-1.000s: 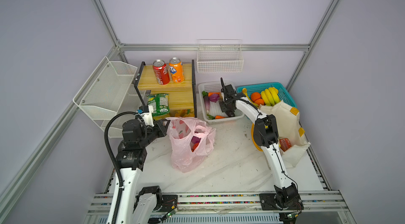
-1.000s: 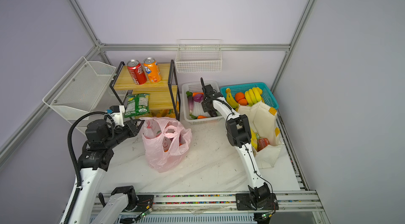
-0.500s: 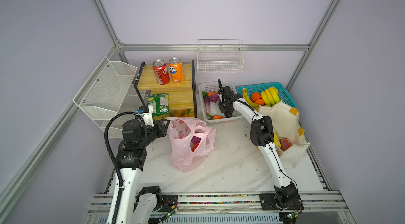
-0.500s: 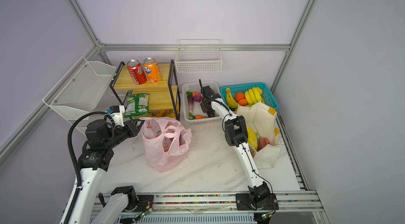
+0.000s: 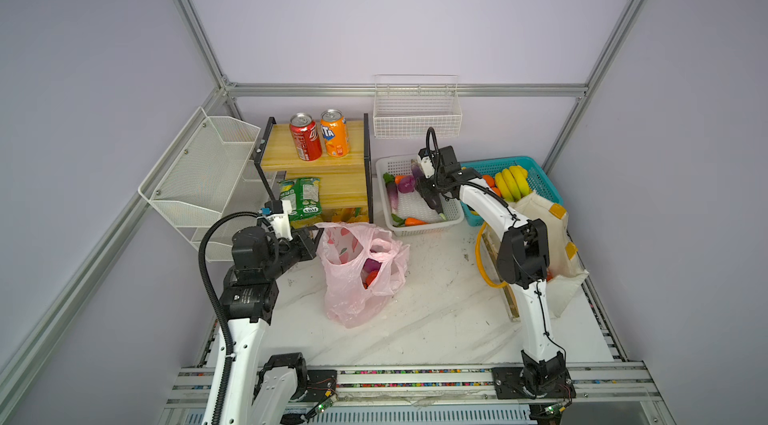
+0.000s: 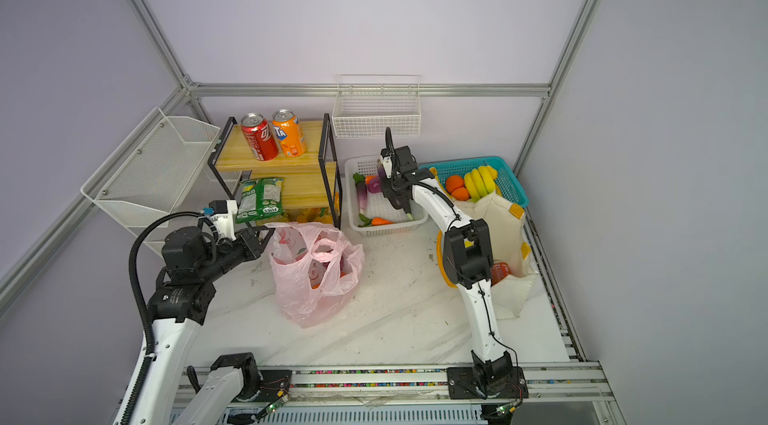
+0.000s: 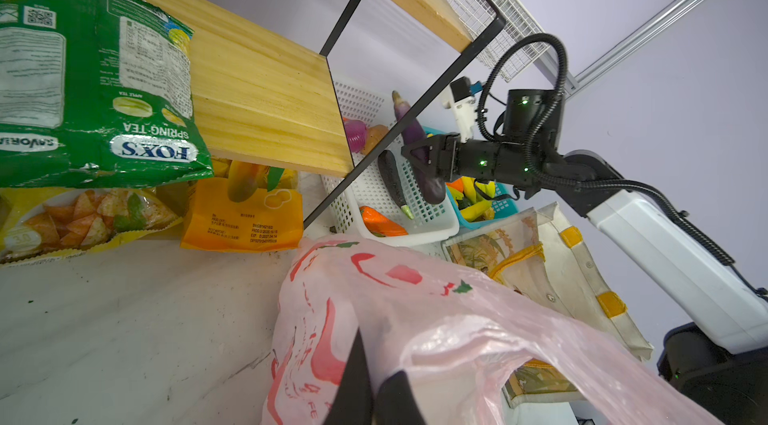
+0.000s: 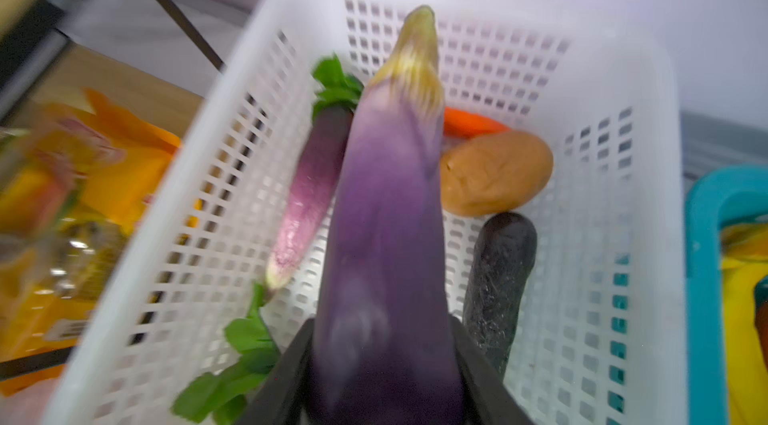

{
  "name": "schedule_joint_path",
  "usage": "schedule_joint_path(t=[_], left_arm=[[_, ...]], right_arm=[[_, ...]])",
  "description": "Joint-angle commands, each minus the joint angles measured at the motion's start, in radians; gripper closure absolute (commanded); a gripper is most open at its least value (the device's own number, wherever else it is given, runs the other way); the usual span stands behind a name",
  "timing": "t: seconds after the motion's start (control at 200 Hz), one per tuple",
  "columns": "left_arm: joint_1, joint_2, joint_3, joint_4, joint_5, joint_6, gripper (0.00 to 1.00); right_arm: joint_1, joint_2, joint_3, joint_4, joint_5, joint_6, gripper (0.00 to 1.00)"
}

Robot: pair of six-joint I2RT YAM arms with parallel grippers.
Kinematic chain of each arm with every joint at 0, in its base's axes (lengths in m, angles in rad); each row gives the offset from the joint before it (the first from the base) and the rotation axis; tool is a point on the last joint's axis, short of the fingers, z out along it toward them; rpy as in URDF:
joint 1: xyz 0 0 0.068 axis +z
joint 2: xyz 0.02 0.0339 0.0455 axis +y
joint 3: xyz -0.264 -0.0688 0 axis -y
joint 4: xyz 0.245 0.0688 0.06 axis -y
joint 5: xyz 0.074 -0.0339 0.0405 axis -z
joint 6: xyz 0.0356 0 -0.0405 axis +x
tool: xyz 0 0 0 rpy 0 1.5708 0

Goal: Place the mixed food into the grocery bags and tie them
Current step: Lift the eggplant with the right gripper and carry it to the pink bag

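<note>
The white marble table (image 5: 436, 315) carries everything. At its back left stands a wooden shelf (image 5: 340, 190), and at the right side the cream cloth tote (image 5: 536, 209) stands open behind the right arm. The pink bag (image 5: 353, 298) sits near the middle of the table, in front of the shelf, with its mouth open; something purple and something red show inside it, but I cannot say surely what they are. The white basket (image 5: 428, 227) is just right of the shelf, at the back. Over this basket the long purple eggplant (image 7: 432, 186) hangs tilted, with its pale cap end pointing away from the right wrist camera. The right claw (image 8: 380, 321) pinches the thick part of the eggplant, one finger on each side. The left claw (image 5: 311, 236) is pressed together on the upper edge of the pink bag, on the side near the shelf, and holds this edge up. The red can (image 5: 305, 142) stands on the top board of the shelf, and the yellow chip packet (image 7: 62, 223) lies under the lowest board.
</note>
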Motion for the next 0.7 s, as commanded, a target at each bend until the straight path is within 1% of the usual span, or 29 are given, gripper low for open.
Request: schedule_joint_path(t=[0.0, 0.065, 0.14, 0.28, 0.37, 0.415, 0.49, 0.55, 0.625, 0.695], left_arm=[[0.007, -0.001, -0.040, 0.064, 0.035, -0.018, 1.00], [0.007, 0.000, -0.044, 0.085, 0.059, -0.018, 1.00], [0.007, 0.010, -0.050, 0.109, 0.085, -0.029, 1.00], [0.007, 0.023, -0.050, 0.129, 0.108, -0.045, 1.00], [0.008, 0.024, -0.050, 0.143, 0.115, -0.055, 1.00], [0.007, 0.022, -0.052, 0.154, 0.117, -0.060, 1.00], [0.006, 0.023, -0.055, 0.166, 0.122, -0.067, 1.00], [0.006, 0.026, -0.055, 0.169, 0.128, -0.068, 1.00], [0.006, 0.031, -0.054, 0.170, 0.133, -0.069, 1.00], [0.005, 0.030, -0.056, 0.171, 0.129, -0.070, 1.00]], right_arm=[[-0.002, -0.060, -0.066, 0.067, -0.062, -0.004, 0.75], [-0.001, -0.109, -0.120, 0.097, -0.079, -0.006, 0.75], [0.000, -0.174, -0.189, 0.139, -0.125, -0.008, 0.76], [0.010, -0.351, -0.377, 0.236, -0.192, 0.015, 0.76], [0.020, -0.499, -0.554, 0.331, -0.200, 0.062, 0.76], [0.021, -0.588, -0.660, 0.404, -0.210, 0.106, 0.76], [0.029, -0.741, -0.841, 0.529, -0.289, 0.172, 0.76], [0.038, -0.851, -0.956, 0.594, -0.325, 0.218, 0.76], [0.059, -0.972, -1.077, 0.619, -0.335, 0.269, 0.77], [0.096, -1.057, -1.168, 0.577, -0.307, 0.289, 0.77]])
